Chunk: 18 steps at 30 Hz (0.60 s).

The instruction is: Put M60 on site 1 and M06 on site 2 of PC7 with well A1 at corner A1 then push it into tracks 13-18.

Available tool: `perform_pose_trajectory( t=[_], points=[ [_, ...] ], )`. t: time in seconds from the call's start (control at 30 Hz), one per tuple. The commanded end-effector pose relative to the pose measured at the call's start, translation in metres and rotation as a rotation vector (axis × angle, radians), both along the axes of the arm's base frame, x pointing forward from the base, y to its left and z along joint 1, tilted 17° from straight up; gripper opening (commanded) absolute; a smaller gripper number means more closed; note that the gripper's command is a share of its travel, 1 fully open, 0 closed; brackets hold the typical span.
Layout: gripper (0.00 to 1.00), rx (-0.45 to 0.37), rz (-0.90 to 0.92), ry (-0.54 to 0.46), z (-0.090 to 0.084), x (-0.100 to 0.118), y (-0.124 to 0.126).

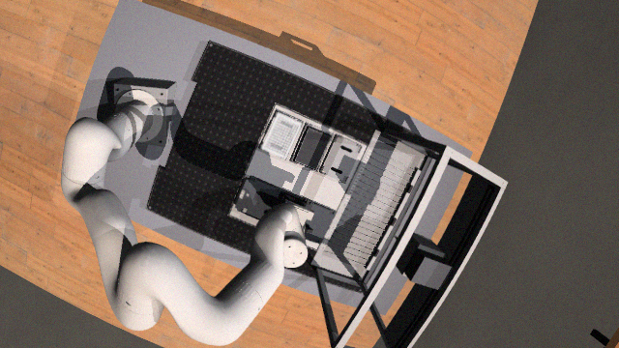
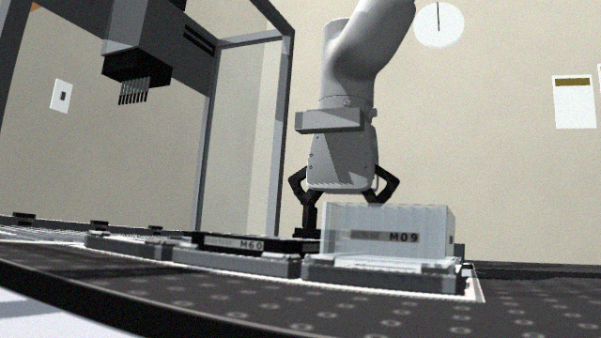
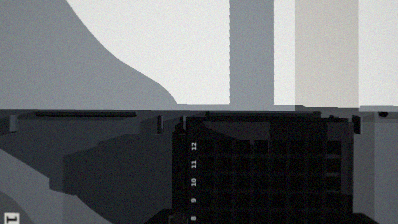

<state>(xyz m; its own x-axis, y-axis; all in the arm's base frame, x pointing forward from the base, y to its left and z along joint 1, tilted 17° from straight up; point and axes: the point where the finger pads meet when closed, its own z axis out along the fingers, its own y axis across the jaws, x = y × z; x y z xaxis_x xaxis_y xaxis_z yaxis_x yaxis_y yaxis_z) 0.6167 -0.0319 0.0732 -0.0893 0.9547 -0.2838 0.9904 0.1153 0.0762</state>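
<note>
Jaws, wrist view: clenched wide on M06 [image 3: 270, 170], a dark plate with the numbers 8 to 12 along its left edge.
Carrier, wrist view: grey PC7 [image 3: 30, 195] shows low beside the plate; contact cannot be told.
Exterior view: jaws hang low behind M09 [image 2: 385, 230], which is seated in its nest; M60 [image 2: 249, 244] lies in the next nest.
Top view: wrist over PC7 on the worktop [image 1: 218, 97], just before the rails [image 1: 382, 203]; nest S3 [image 1: 344, 156] shows its own floor.

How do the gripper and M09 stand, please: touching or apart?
Apart. The top view shows the gripper over the carrier, with a strip of apron between it and M09.
</note>
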Motion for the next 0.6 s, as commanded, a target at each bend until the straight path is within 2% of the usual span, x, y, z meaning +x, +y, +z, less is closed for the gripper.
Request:
perform_pose_trajectory(
  t=[0.0, 0.57],
  points=[
    [0.00, 0.000, 0.000, -0.002, -0.0012, 0.0014, -0.0004],
    [0.00, 0.000, 0.000, -0.002, -0.0108, 0.0024, -0.0031]
  ],
)
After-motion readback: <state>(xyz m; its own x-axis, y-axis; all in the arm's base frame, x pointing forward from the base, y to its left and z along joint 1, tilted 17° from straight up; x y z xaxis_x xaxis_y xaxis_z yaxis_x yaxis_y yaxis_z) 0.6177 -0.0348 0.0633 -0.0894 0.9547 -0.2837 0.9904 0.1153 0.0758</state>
